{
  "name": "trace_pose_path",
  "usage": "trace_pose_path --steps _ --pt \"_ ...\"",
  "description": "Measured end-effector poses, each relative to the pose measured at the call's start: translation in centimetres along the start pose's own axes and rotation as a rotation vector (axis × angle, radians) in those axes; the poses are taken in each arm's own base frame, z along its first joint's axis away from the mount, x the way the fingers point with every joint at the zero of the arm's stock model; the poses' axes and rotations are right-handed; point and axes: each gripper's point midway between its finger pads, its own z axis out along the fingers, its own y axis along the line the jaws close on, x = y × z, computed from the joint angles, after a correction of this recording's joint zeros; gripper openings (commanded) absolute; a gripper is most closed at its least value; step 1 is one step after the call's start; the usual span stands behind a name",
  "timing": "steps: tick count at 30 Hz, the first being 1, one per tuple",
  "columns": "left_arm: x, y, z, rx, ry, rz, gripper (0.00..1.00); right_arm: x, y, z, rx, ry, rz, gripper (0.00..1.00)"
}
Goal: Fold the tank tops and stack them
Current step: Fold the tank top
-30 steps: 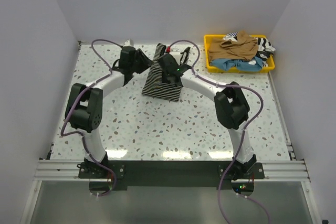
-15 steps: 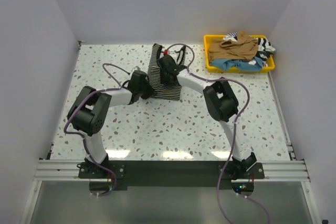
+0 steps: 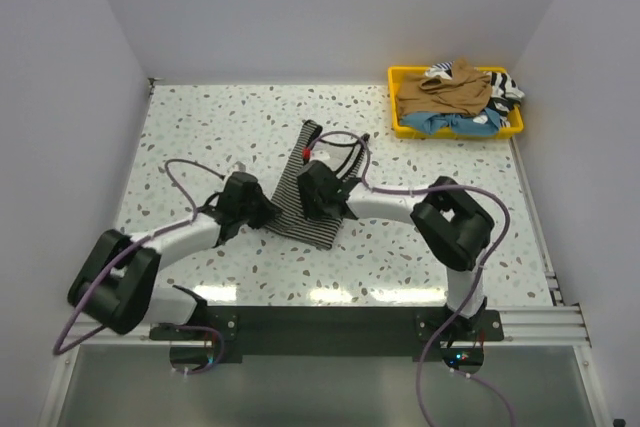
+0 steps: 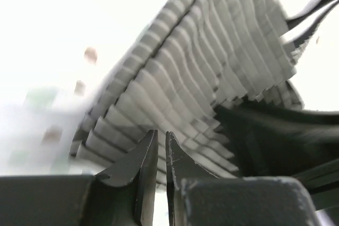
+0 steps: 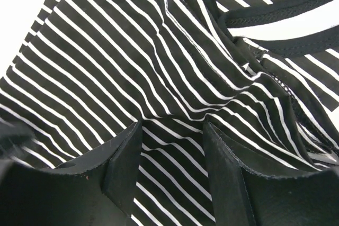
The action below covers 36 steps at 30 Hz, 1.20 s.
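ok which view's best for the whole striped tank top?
Top external: the striped tank top shows nearly whole on the table, both arms at it. Right wrist gives only a sharp stripe close-up; left wrist a blurred patch.

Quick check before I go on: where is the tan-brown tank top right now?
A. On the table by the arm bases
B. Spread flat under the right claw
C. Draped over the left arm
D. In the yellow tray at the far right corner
D. The tan-brown tank top lies on the clothes heap in the yellow tray; the cloth under the right claw is the striped tank top.
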Motion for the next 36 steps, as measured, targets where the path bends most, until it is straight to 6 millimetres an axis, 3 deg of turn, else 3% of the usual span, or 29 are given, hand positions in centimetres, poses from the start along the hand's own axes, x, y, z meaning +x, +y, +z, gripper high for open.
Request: trace_pose_path --steps 6,10,15,19,23,28,36 --pt "0.5 -0.9 -6.5 0.113 -0.041 0.024 0.27 7.4 4.2 -5.4 -0.089 0.052 -0.064 0.58" --pt "0.2 -1.4 -7.6 0.145 -0.058 0.049 0.27 9.2 4.4 -7.3 -0.104 0.067 -0.051 0.65" --pt "1.7 -0.1 -5.5 0.065 0.036 0.110 0.31 7.5 2.5 -7.3 -0.040 0.035 -0.035 0.65" --pt "1.7 0.0 -4.2 0.026 0.066 0.168 0.50 4.7 1.7 -6.9 -0.029 -0.003 -0.012 0.63" --pt "0.8 -0.8 -3.4 0.018 0.059 0.237 0.50 2.9 1.2 -6.8 -0.023 -0.030 0.009 0.61" --pt "0.4 -1.3 -2.3 0.007 0.070 0.334 0.46 2.9 0.3 -7.5 0.016 -0.025 0.001 0.61" --pt "1.2 0.0 -0.4 -0.047 0.129 0.449 0.46 1.5 -2.3 -11.9 0.053 -0.104 0.032 0.64"
